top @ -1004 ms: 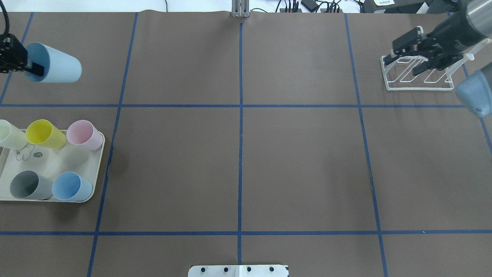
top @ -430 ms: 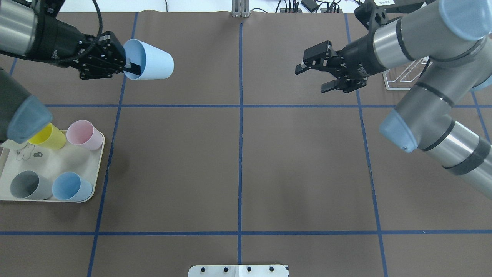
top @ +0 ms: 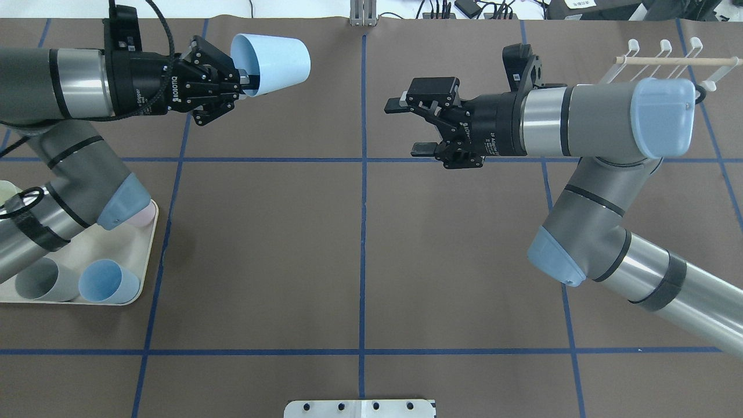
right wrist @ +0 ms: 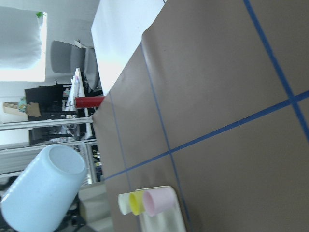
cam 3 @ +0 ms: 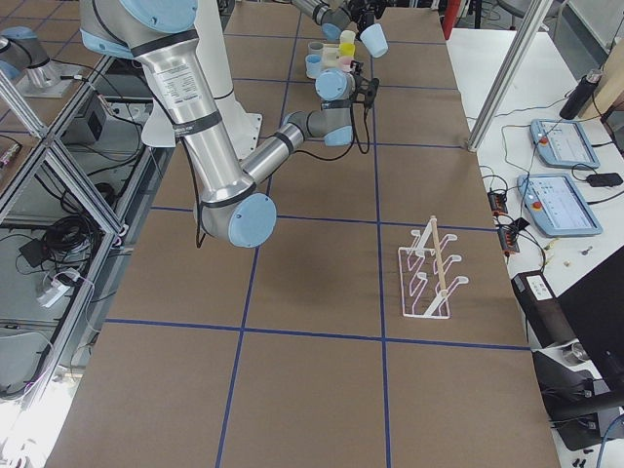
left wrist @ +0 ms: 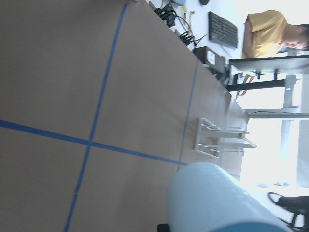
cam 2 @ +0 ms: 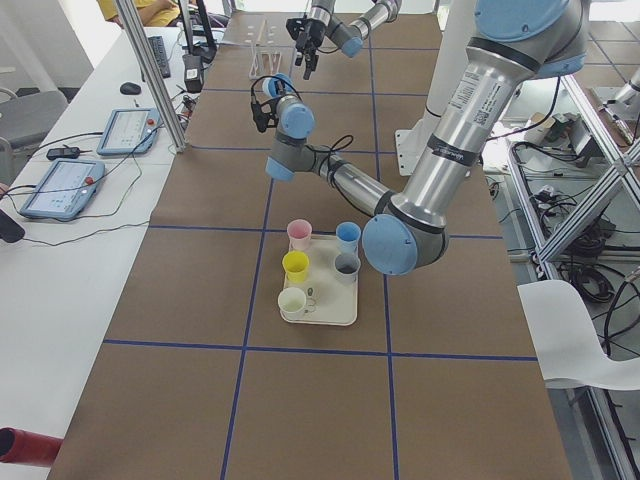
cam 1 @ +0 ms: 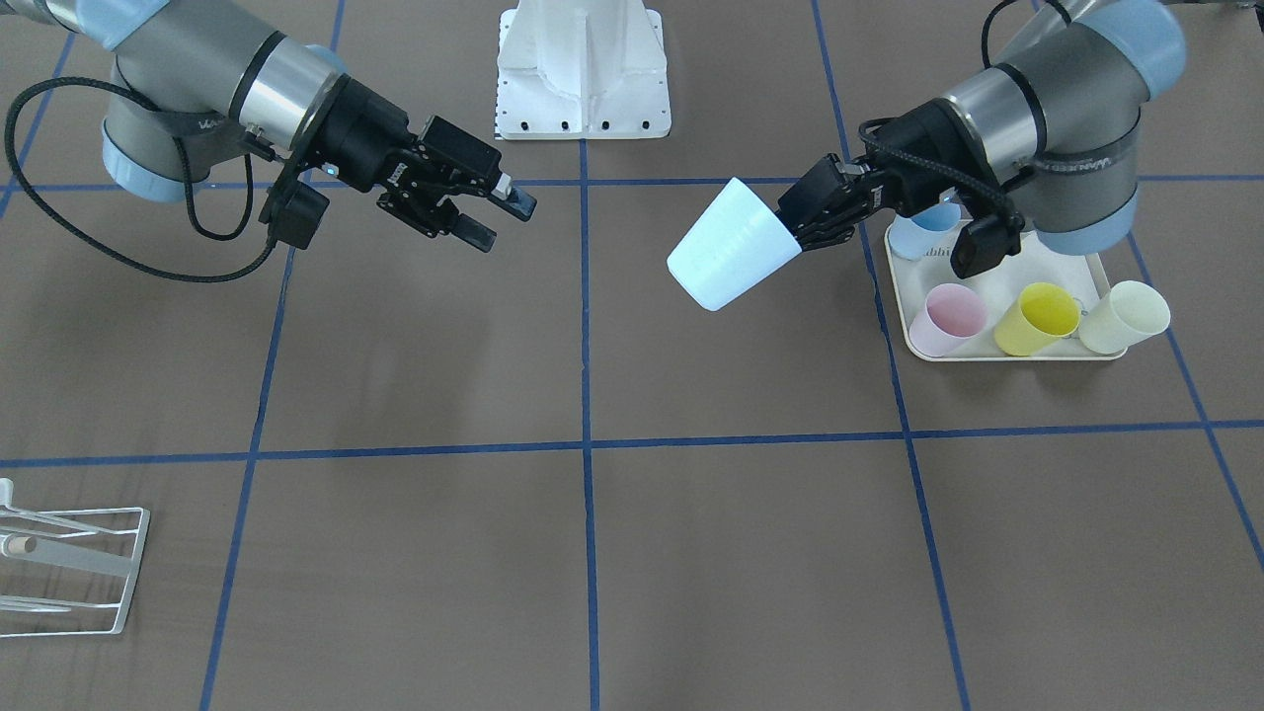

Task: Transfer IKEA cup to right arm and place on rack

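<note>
ROBOTIQ-marked left claw [top: 246, 82] pinches pale blue cup [top: 277, 57]; right claw [top: 406, 129] gapes empty.

Pale blue cup held aloft, facing the right arm

The pale blue cup [top: 273, 55] lies sideways in the air, base toward the right arm [top: 580, 119], its rim pinched by the left gripper [top: 241, 78]. The right gripper [top: 407, 129], jaws spread, is well apart from the cup. The white wire rack [cam 3: 429, 268] stands upright at the robot's far right.
</note>
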You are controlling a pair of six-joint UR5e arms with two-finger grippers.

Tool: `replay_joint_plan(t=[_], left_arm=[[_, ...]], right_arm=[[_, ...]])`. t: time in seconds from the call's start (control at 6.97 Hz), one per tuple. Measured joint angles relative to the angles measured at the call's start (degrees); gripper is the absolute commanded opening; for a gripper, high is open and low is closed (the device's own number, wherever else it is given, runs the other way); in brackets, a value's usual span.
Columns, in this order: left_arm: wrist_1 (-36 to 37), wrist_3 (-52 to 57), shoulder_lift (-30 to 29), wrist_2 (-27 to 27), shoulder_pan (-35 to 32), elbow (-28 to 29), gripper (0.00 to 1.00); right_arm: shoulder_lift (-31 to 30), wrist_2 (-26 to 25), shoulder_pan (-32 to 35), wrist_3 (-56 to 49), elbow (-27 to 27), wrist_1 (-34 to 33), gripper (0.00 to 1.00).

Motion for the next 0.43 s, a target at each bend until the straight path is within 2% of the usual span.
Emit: replay_joint_plan(t=[0.14,0.29,0.43], left_arm=[[-9.6,-7.3,-1.3,5.2,2.0,3.9,0.0],[-14.8,-10.8,-2.3,10.1,4.6,6.0,0.0],[-16.9,-12.3,-3.4,12.7,6.4,6.9,0.0]], right_arm=[[0.3,-4.1,-1.1,7.0,0.0,4.3,0.98],[1.0,-8.3,-2.3,13.1,-0.1,6.6,0.98],[1.7,-11.3,-3.0,17.8,-0.1,7.5,0.98]])
